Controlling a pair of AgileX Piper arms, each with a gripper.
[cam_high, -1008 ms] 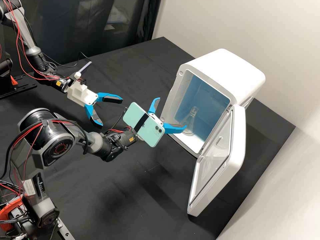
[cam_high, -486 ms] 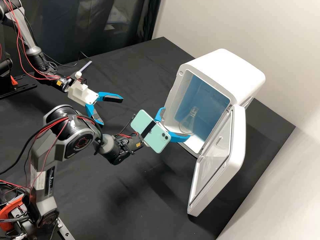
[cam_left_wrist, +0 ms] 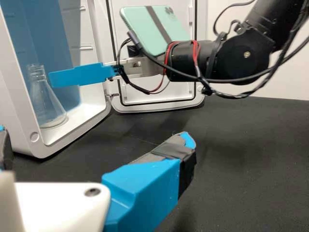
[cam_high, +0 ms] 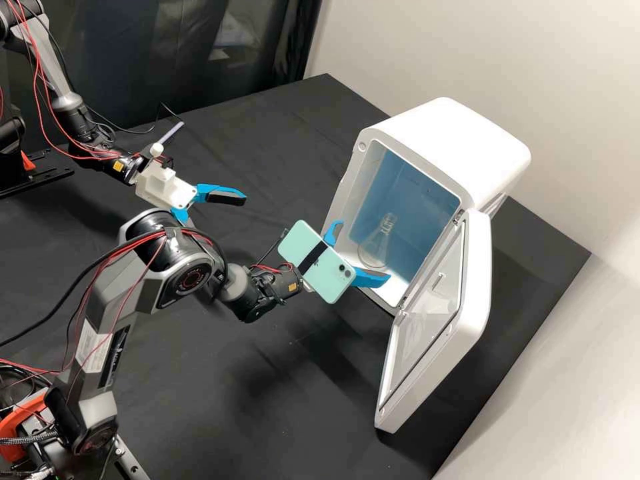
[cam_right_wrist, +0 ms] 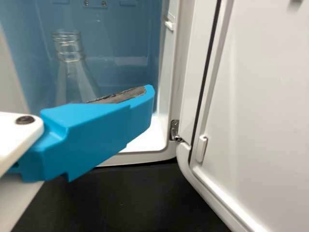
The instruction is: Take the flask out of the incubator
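hovering at the mouth of the white box-shaped incubator point(cam_high: 453, 147), whose door point(cam_high: 433, 313) hangs open, the right gripper point(cam_high: 353, 257) spreads its blue fingers point(cam_right_wrist: 96, 130) empty, seemingly to straddle the clear glass conical flask point(cam_high: 381, 241) standing upright inside, while the left gripper point(cam_high: 212, 208) hangs open, well back.

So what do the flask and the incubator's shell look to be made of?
Flask: clear glass by the look, though clear plastic is possible. The blue lining behind it shows straight through, and its neck rim catches highlights. Incubator: probably smooth white moulded plastic, with rounded corners and a soft sheen.
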